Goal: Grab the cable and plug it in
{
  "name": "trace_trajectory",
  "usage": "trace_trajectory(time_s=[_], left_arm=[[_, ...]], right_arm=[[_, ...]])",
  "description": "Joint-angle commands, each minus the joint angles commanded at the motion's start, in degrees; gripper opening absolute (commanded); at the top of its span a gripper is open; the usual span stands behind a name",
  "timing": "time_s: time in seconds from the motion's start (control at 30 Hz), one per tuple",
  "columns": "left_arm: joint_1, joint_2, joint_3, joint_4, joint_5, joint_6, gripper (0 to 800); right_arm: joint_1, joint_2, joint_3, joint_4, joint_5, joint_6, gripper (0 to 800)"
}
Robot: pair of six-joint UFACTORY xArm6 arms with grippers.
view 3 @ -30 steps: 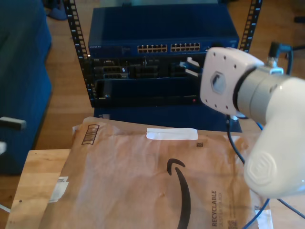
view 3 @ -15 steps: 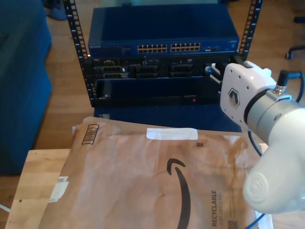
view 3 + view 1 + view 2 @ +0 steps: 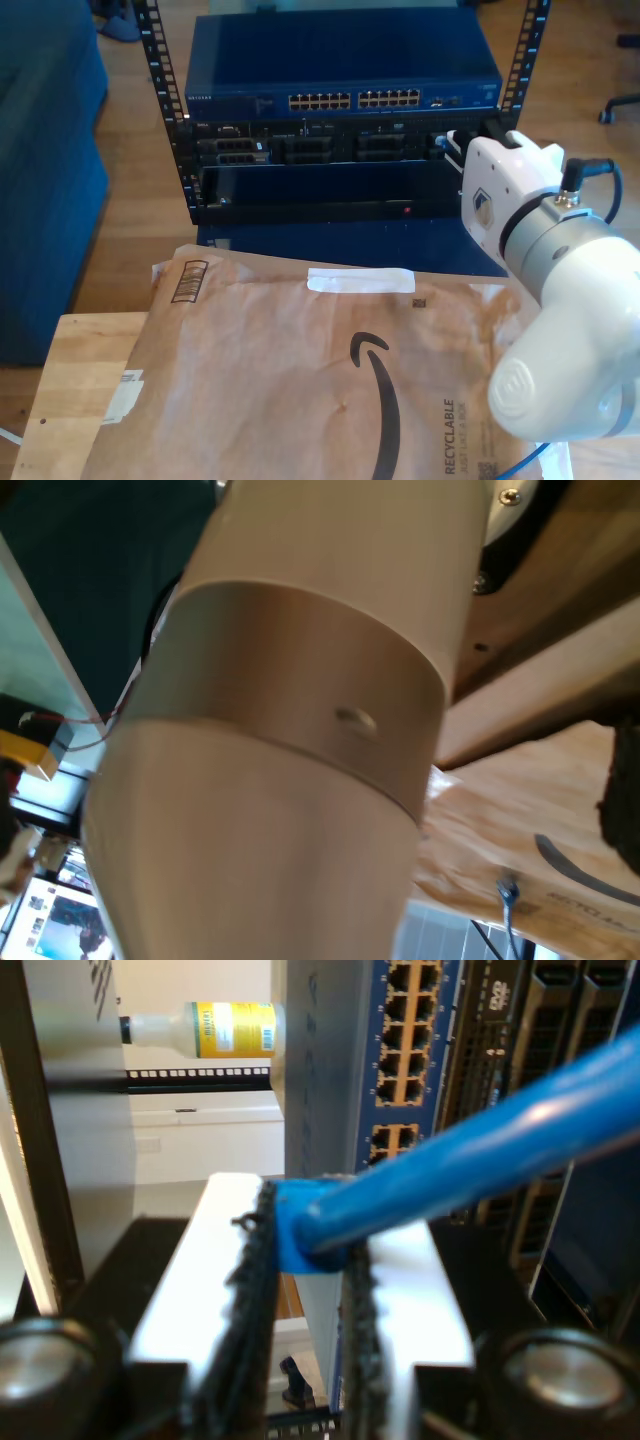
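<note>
My second hand (image 3: 305,1260) is clamped on the blue Ethernet cable (image 3: 480,1150), just in front of the blue network switch (image 3: 345,75) ports. My first hand is open; a white arm (image 3: 290,730) is in its view.

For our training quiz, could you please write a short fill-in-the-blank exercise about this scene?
1. My second gripper is shut on a cable coloured ____.
2. The network switch in the rack has a case coloured ____.
3. The word printed on the paper mailer beside the arrow logo is ____.

Missing words: blue; blue; RECYCLABLE
</note>
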Motion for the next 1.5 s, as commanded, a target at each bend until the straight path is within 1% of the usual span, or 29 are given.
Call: trace_trajectory(time_s=[0.13, 0.23, 0.3, 0.37, 0.43, 0.47, 0.5, 0.53, 0.63, 0.73, 0.87, 0.93, 1.03, 1.1, 1.17, 1.23, 1.3, 1.37, 1.4, 1.5], left_arm=[[3.34, 0.00, 3.25, 0.26, -5.27, 4.31, 799], [4.22, 0.18, 4.84, 0.26, -9.05, 4.66, 799], [4.31, 0.00, 5.63, 0.26, -10.64, 4.84, 799], [5.27, 0.00, 5.71, 0.26, -10.99, 4.84, 799], [6.24, 0.00, 6.07, 0.26, -11.34, 4.84, 799], [6.51, 0.00, 7.30, 0.35, -11.60, 4.84, 799], [6.77, 0.00, 9.23, 0.26, -12.48, 4.84, 799], [7.03, 0.00, 9.49, 0.18, -12.92, 4.84, 799], [7.30, 0.00, 9.32, -0.09, -13.27, 6.68, 799], [8.53, 0.00, 9.32, -0.09, -13.54, 10.64, 799], [10.73, 0.00, 9.67, -0.18, -15.30, 15.38, 799], [12.84, -0.09, 10.46, -0.18, -17.93, 18.73, 799], [16.18, 0.00, 12.13, -0.09, -21.98, 20.04, 799], [17.05, -0.09, 13.27, -0.09, -23.91, 21.27, 799], [17.49, 0.44, 14.95, -0.44, -25.93, 24.79, 800], [17.93, 0.44, 15.91, -2.55, -28.48, 27.08, 800], [18.11, 0.53, 17.93, -4.40, -32.62, 27.34, 800], [18.11, 0.62, 19.87, -4.48, -36.40, 27.25, 800], [18.29, 0.62, 20.04, -4.57, -37.36, 27.16, 800], [18.29, 0.62, 20.04, -4.57, -37.54, 27.08, 800]], right_arm=[[0.09, 3.60, -0.09, 0.79, -7.47, -4.84, 42], [0.53, 6.33, -1.14, 4.13, -11.52, -7.74, 42], [2.11, 8.70, -2.37, 6.51, -13.80, -10.73, 42], [5.89, 11.43, -4.92, 11.16, -16.09, -14.24, 42], [9.85, 14.24, -7.56, 17.76, -16.35, -18.29, 43], [10.99, 15.47, -8.70, 20.22, -16.44, -20.04, 43], [12.04, 16.62, -9.76, 21.80, -16.53, -21.01, 44], [13.54, 17.32, -10.81, 22.86, -16.62, -21.27, 44], [16.53, 20.66, -13.89, 26.90, -18.02, -22.15, 43], [17.67, 22.51, -15.74, 30.42, -19.96, -25.76, 31], [18.20, 23.74, -15.91, 31.03, -20.04, -26.55, 13], [18.20, 23.91, -16.09, 30.95, -19.96, -26.55, 8], [18.11, 23.91, -16.09, 30.86, -19.87, -26.64, 6], [18.11, 23.91, -16.00, 30.86, -19.78, -26.55, 3], [18.11, 23.91, -15.91, 30.86, -19.78, -26.55, 2], [18.11, 23.82, -15.91, 30.86, -19.69, -26.55, 2], [18.11, 23.47, -15.91, 30.86, -19.60, -26.55, 2], [18.11, 23.47, -15.74, 30.86, -19.60, -26.55, 2], [18.11, 23.47, -15.56, 30.86, -19.60, -26.55, 2], [18.11, 23.65, -15.38, 31.91, -19.43, -26.37, 2]])
